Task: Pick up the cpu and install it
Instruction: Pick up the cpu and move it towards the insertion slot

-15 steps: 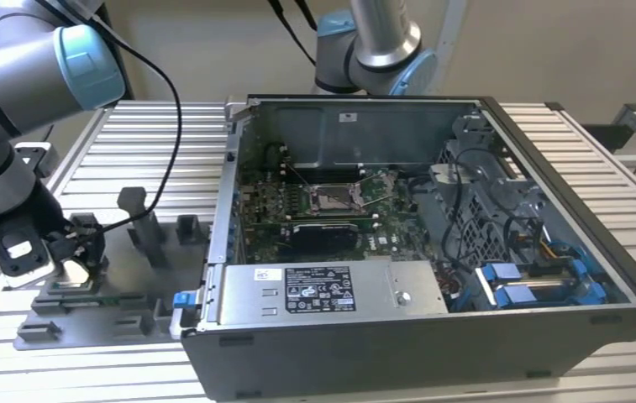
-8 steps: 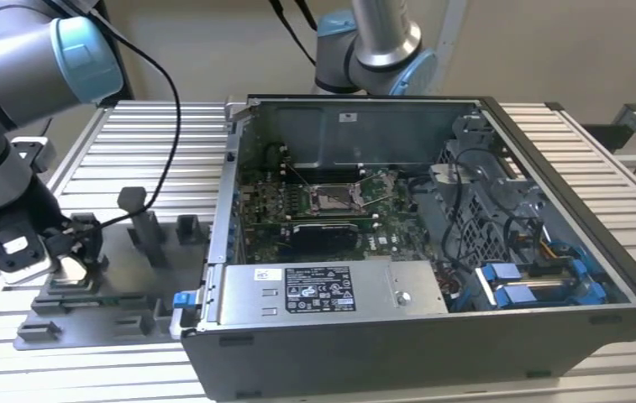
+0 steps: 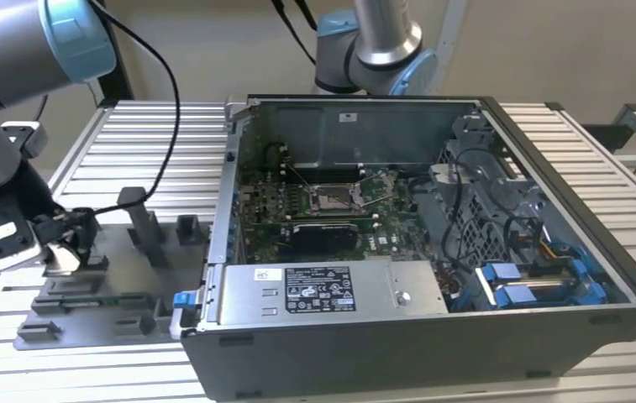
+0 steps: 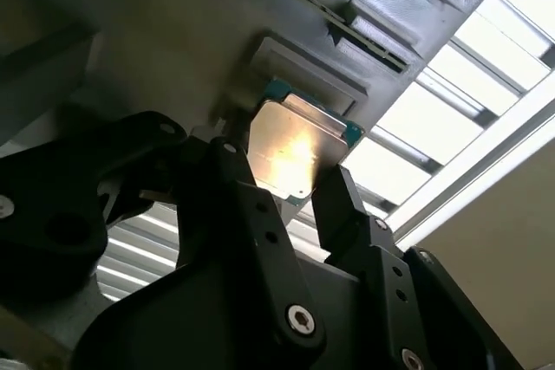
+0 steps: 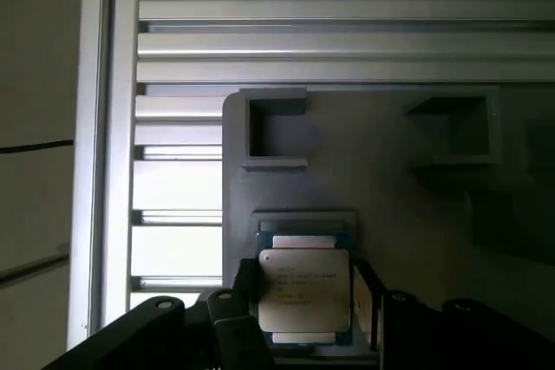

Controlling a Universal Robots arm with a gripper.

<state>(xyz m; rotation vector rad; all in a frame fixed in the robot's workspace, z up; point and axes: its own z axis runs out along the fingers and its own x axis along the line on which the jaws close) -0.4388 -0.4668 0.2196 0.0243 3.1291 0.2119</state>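
My end effector (image 4: 282, 166) grips the cpu (image 5: 303, 288) by its edges; so thin a hold could let it tilt or slip.

Cpu (image 5: 303, 290): pale silver metal top, smooth, satin sheen; bright glare patch in second wrist view; green circuit-board rim.
Gripper (image 4: 289, 188): 2 fingers (image 4: 347, 214), black, matt, smooth; shiny metal screw heads.
Fixture plate (image 5: 381, 171): grey plastic, matt.
Table (image 5: 347, 23): ribbed bare aluminium, satin.
Computer case (image 3: 586, 327): dark painted metal, matt.
Power supply (image 3: 385, 290): bare silver sheet metal, paper label.
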